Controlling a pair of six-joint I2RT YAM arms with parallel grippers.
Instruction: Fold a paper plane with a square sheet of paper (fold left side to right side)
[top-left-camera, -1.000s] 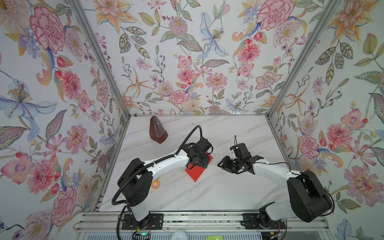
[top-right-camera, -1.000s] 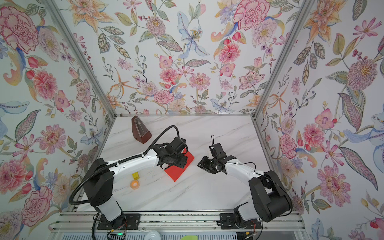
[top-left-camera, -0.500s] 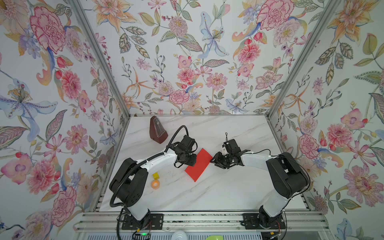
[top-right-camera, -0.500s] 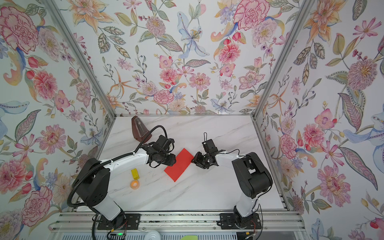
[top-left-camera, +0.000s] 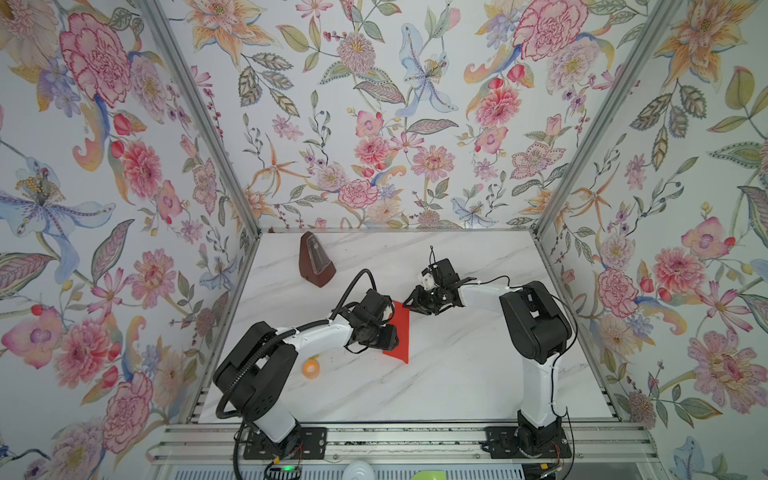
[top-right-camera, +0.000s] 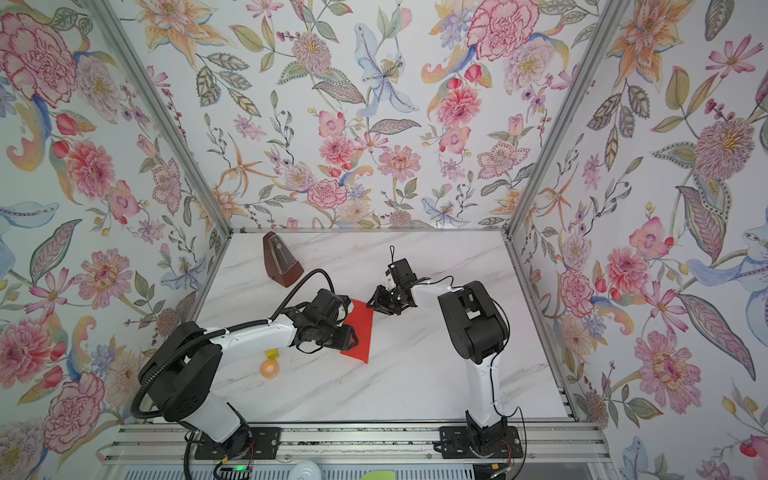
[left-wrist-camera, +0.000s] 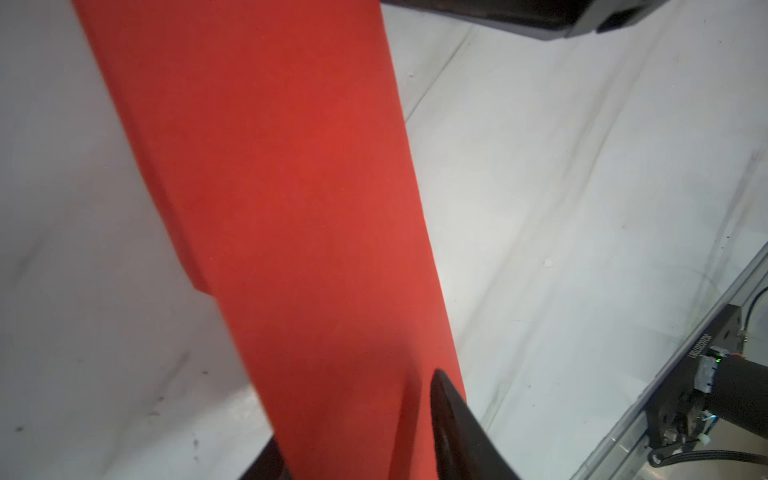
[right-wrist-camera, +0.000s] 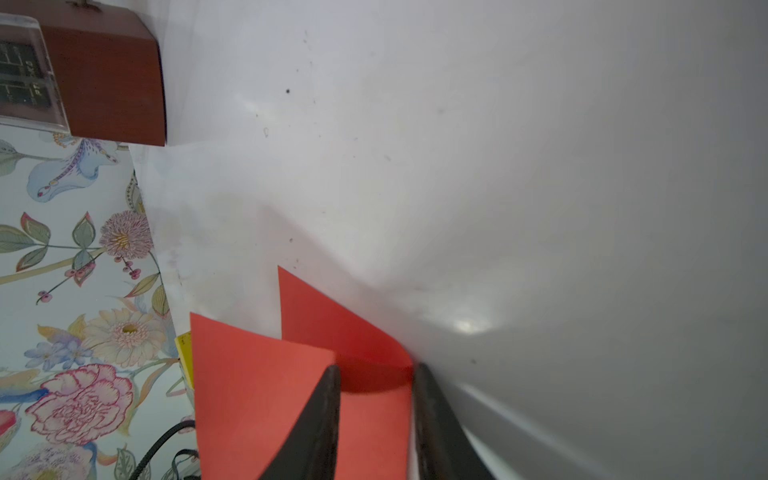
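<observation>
**Red sheet half-turned between two hands, and the left one has the side that must cross**

The square sheet of paper (top-left-camera: 403, 328) (top-right-camera: 363, 328) sits at the middle of the surface (top-left-camera: 436, 374). In both top views it shows as a narrow red strip. Its long axis runs from the upper middle of the frame down toward the lower middle, leaning a little. It is not pressed flat. The right wrist view shows the paper (right-wrist-camera: 249, 395) bent in a soft curve with two corners standing free.

The left hand (top-left-camera: 392, 334) (top-right-camera: 351, 334) is against the strip's left edge, about halfway along it. The right hand (top-left-camera: 411, 305) (top-right-camera: 372, 305) is at the strip's upper right corner.

In the left wrist view the sheet (left-wrist-camera: 291, 187) runs between the fingers (left-wrist-camera: 453, 419), with one over it and one under. The jaws stand partway apart, and I cannot tell whether they pinch it. In the right wrist view the bend of the sheet lies between the fingers (right-wrist-camera: 320, 419). These too are partway apart, and whether they grip cannot be told.

As I judge it, the coming move runs across the long axis, carrying the left side toward the right of the frame. The left hand is nearer the travelling edge. The right hand, at the end of the fold line, looks placed to steady it.

One layer steps out past the other in the left wrist view, so the edges may not meet squarely.

The metronome (top-left-camera: 316, 266) stands well apart at the upper left. The yellow block (top-right-camera: 272, 354) lies by the left arm, off the fold's path.
</observation>
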